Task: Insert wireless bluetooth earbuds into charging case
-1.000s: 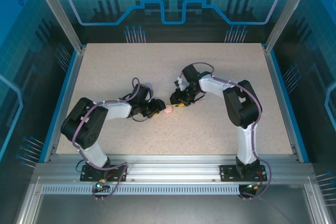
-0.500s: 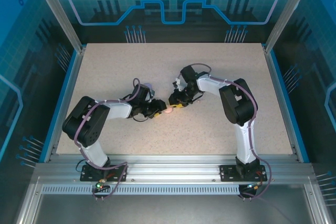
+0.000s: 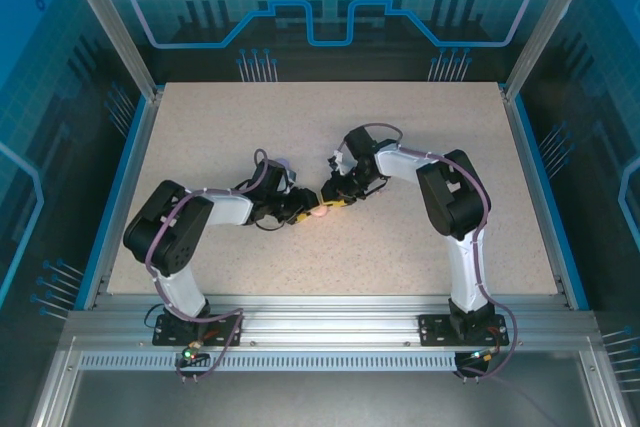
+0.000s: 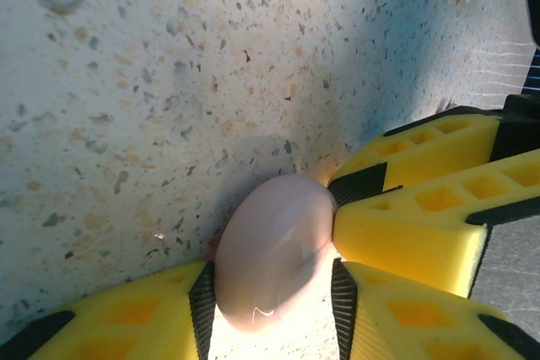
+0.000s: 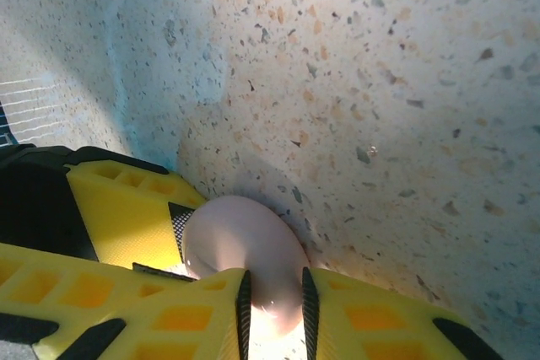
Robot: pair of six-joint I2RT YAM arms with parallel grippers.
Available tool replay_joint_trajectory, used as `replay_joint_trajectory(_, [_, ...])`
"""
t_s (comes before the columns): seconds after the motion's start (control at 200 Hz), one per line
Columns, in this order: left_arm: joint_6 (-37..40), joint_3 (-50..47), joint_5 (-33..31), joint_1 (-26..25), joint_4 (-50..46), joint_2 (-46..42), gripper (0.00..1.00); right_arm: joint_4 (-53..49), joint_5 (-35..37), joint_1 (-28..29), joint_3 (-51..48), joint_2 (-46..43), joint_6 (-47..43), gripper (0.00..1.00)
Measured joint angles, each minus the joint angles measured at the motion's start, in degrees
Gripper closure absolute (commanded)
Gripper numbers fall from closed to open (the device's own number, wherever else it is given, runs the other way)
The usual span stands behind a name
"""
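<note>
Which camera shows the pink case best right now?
Left wrist: the pink case sits large, its rounded shell mostly uncovered. Right wrist shows the case with its lower part covered; top external gives a tiny pink spot.

1. A speckled beige counter (image 3: 400, 257) with blue-trimmed side edges is seen.
2. A rounded pink case (image 3: 318, 211) is found resting on it near the centre.
3. A pale lilac case (image 3: 284, 163) is found just beyond, toward the far-left corner.
</note>
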Motion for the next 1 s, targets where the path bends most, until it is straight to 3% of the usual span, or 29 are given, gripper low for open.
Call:
replay_joint_trajectory(0.23, [-2.03,0.00,0.55,0.02,2.32,0.98,0.62,1.55,-0.61,-0.17,-0.72,0.00,0.46,0.75])
replay_joint_trajectory(0.49, [-2.08,0.04,1.33,-0.26,5.03,1.95,0.82,2.60,0.24,-0.83,-2.64,-1.77,1.40,0.73])
replay_joint_trajectory(0.58, [-1.66,0.04,1.31,-0.94,5.31,1.95,0.83,3.19,0.92,-0.87,-4.63,-3.72,1.68,0.69])
replay_joint_trajectory(0.785, [3.65,0.13,0.33,-1.55,1.49,-2.10,0.82,3.65,1.51,-1.97,-9.20,-14.86,1.49,0.61])
replay_joint_trajectory(1.001, [14.93,3.65,-0.35,-1.55,-1.29,-11.63,0.87,4.96,0.55,-7.19,-12.83,-29.38,-1.84,0.57])
